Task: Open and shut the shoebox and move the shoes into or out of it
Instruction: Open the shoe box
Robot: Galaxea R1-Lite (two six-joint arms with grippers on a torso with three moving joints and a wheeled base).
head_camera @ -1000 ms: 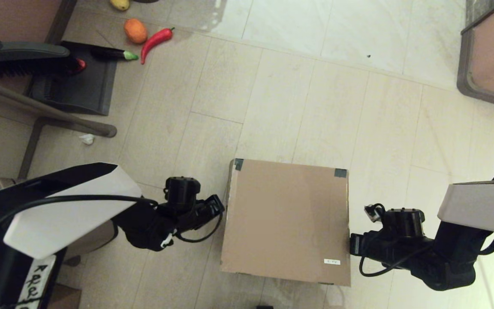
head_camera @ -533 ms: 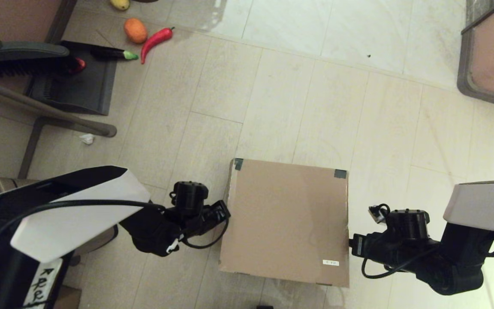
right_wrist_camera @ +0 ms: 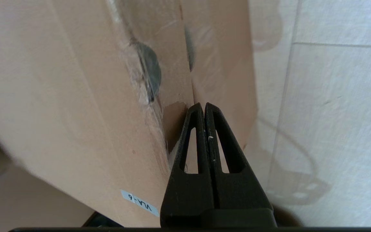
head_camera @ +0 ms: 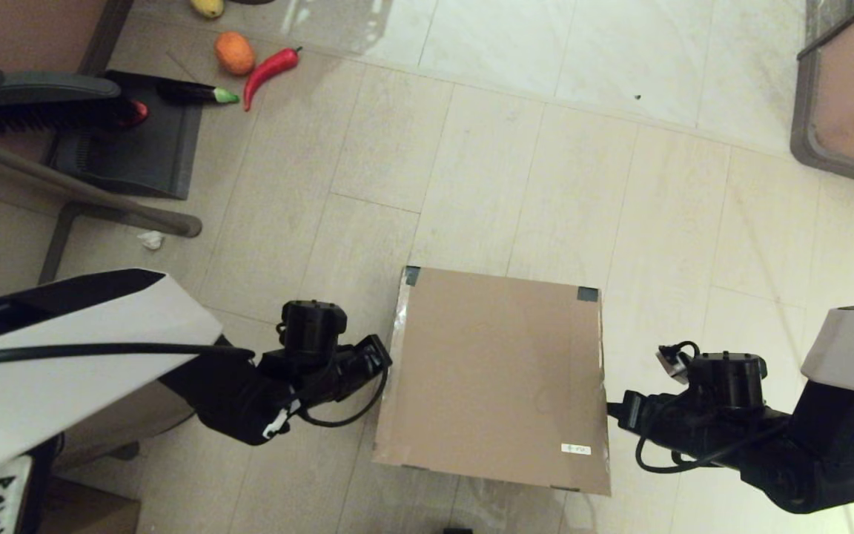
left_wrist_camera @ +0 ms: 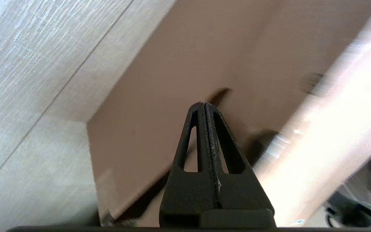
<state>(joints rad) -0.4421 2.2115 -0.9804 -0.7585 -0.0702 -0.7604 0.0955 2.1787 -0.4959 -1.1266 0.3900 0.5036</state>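
Low in the centre of the head view, on the pale tiled floor (head_camera: 516,148), sits the large flat brown cardboard shoebox (head_camera: 497,378), with black tape on its two far lid corners and a small white label (head_camera: 576,449) near its lower right corner. At the box's left edge is the left gripper (head_camera: 385,356), its black fingers (left_wrist_camera: 204,135) pressed together at the side wall just under the lid edge. At the right edge is the right gripper (head_camera: 611,408), its fingers (right_wrist_camera: 204,135) likewise pressed together against the seam below the lid. Upper left of the frame holds a dark dustpan (head_camera: 134,144), an orange fruit (head_camera: 234,53) and a red chilli (head_camera: 270,70).
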